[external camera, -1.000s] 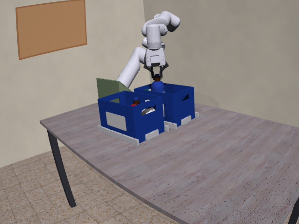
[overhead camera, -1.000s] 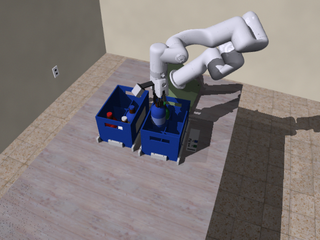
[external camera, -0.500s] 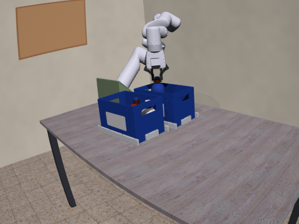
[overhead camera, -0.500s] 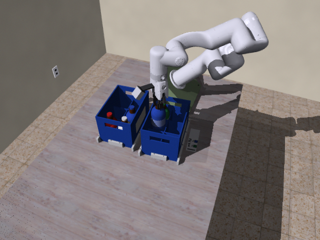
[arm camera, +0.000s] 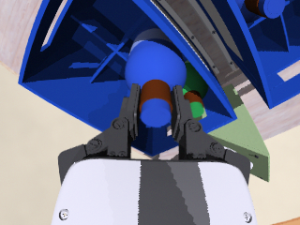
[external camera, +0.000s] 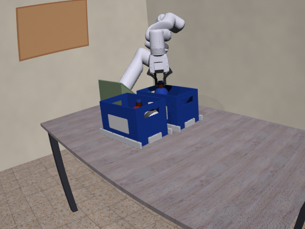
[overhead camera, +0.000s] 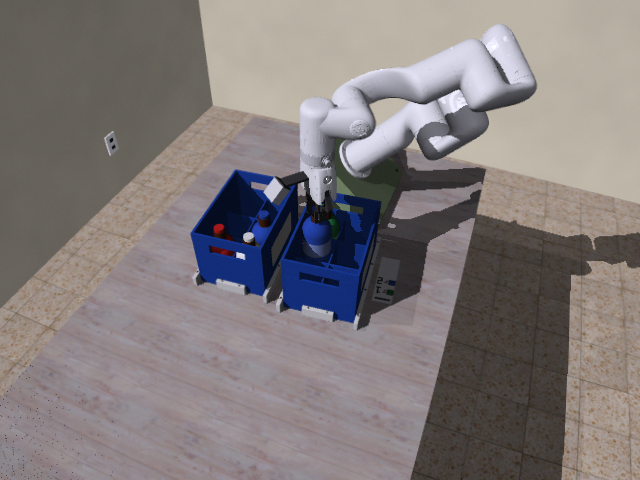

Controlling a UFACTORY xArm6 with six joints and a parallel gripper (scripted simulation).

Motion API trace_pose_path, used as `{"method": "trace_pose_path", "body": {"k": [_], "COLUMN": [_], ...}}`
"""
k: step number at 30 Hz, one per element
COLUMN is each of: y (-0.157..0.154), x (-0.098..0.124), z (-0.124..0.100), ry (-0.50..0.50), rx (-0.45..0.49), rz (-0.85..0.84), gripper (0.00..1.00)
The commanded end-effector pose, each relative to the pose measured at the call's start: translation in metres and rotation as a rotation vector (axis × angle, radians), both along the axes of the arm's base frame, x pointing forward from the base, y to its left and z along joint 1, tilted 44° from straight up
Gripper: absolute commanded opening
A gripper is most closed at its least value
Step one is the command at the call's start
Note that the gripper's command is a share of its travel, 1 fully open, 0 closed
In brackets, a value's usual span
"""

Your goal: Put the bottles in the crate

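Beige walls frame the bench point(overhead camera: 248, 372) point(external camera: 197, 157). Partly closed, the gripper point(overhead camera: 320, 212) point(external camera: 160, 83) point(arm camera: 156, 96) grips the blue bottle point(overhead camera: 316, 235) point(external camera: 161, 91) point(arm camera: 155, 66) by its neck, upright directly below, inside the strip-side crate point(overhead camera: 320, 297) point(external camera: 189, 108) point(arm camera: 70, 110), beside the green bottle point(overhead camera: 334, 227) point(arm camera: 194, 82).

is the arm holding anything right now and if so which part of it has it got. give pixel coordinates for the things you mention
Yes, a blue bottle point(overhead camera: 316, 233) point(external camera: 161, 91) point(arm camera: 156, 66): the gripper point(overhead camera: 320, 212) point(external camera: 160, 84) point(arm camera: 156, 96) has it by the brown neck, just below the blue cap point(external camera: 160, 81) point(arm camera: 156, 113), with one of the fingers on either side.

Corkboard point(external camera: 53, 29): ten o'clock, exterior view
Power outlet point(overhead camera: 111, 143): nine o'clock, top view
Walls: beige, greyish
Floor point(overhead camera: 522, 351) point(external camera: 32, 182): speckled tiles
Worktop point(overhead camera: 232, 372) point(external camera: 197, 152): wood-grained, dark-legged
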State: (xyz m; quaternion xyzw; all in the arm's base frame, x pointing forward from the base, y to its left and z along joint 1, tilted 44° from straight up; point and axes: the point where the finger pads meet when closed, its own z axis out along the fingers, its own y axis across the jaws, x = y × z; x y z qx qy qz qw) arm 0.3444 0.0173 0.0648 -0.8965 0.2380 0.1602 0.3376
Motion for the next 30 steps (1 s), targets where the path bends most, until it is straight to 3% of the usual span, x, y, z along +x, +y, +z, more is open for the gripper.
{"method": "trace_pose_path", "body": {"k": [1,30], "y": [0.002,0.019], "x": [0.001,-0.002], "z": [-0.002,-0.021], "ry": [-0.003,-0.003], "rx": [-0.002,-0.001], "rz": [-0.001,-0.001], "gripper": [0.0,0.0]}}
